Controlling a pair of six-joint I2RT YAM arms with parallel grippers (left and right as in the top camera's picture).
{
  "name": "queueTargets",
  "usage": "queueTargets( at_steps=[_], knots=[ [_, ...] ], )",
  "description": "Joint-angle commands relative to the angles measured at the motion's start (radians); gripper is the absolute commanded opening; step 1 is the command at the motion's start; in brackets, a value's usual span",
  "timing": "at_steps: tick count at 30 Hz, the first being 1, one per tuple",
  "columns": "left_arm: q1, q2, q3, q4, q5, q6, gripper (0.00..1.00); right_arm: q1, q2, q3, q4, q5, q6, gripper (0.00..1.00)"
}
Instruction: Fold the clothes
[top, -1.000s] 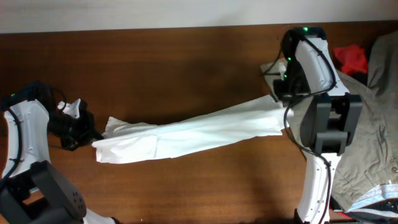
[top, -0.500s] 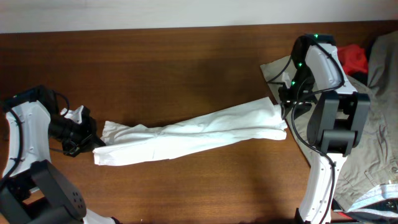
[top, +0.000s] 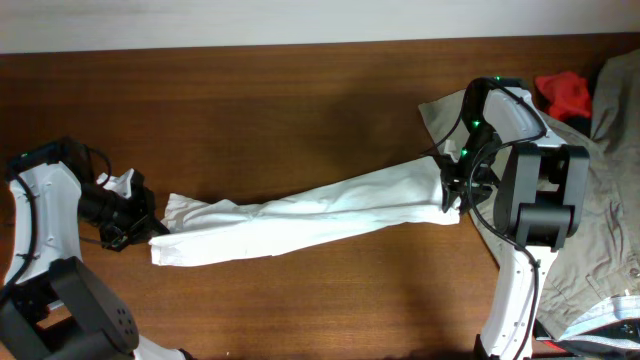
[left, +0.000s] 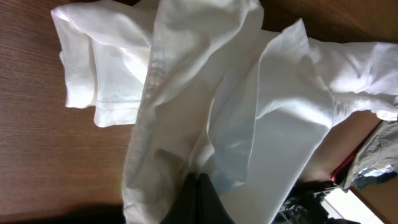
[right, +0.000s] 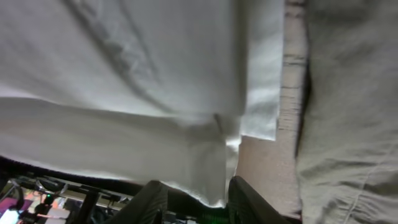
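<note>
Two grippers, one long white band across the counter

Left gripper (top: 133, 215) is clamped tight on a bunched corner of the clothes (top: 320, 210). The wrist view shows why: the fabric gathers in folds straight into its fingertips, so that end is anchored. From there the garment runs away as a narrow, wrinkled strip sloping down to the counter (top: 300, 100) at the right gripper (top: 455, 185).

Over there the jaws stand apart. The hem's edge lies between the fingers (right: 252, 196) and, as far as I can make out, is not pinched. My read: one end is pinned and the other rests loose, so the strip sits straight enough to fold.

Just beyond the right gripper, on its outer side, lies the khaki-grey garment (top: 600, 230), right beside the white hem. That's the hazard, since a fresh grasp there could snag it too. A small red cloth (top: 565, 92) sits farther off, behind that gripper. Folding proper looks barely begun.
</note>
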Motion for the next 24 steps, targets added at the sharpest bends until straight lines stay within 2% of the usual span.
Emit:
queueTargets(
  at_steps=[1, 5, 7, 8, 11, 13, 16, 24],
  knots=[
    [0.003, -0.006, -0.006, 0.002, -0.008, -0.005, 0.00, 0.006, -0.013, -0.006, 0.004, 0.013, -0.006, 0.04],
    [0.003, -0.006, -0.006, 0.004, -0.008, -0.005, 0.00, 0.006, -0.033, 0.004, -0.008, -0.002, -0.008, 0.04],
    [0.003, -0.006, -0.006, 0.029, 0.007, -0.006, 0.00, 0.005, -0.075, 0.079, -0.014, -0.003, -0.007, 0.04],
    [0.003, -0.006, -0.006, 0.040, 0.029, -0.005, 0.00, 0.005, -0.089, 0.140, -0.020, -0.006, -0.007, 0.04],
    [0.003, -0.006, 0.004, 0.150, 0.217, -0.005, 0.00, 0.006, -0.103, 0.535, -0.003, -0.039, -0.006, 0.04],
    [0.003, -0.006, 0.015, 0.182, 0.277, -0.006, 0.00, 0.006, -0.103, 0.623, 0.003, -0.039, -0.007, 0.04],
    [0.003, -0.006, 0.015, 0.166, 0.275, -0.004, 0.00, 0.006, -0.094, 0.592, -0.004, -0.031, -0.007, 0.04],
    [0.002, -0.006, 0.015, 0.064, 0.251, 0.045, 0.00, 0.004, -0.094, 0.303, 0.076, 0.112, -0.006, 0.04]
  ],
)
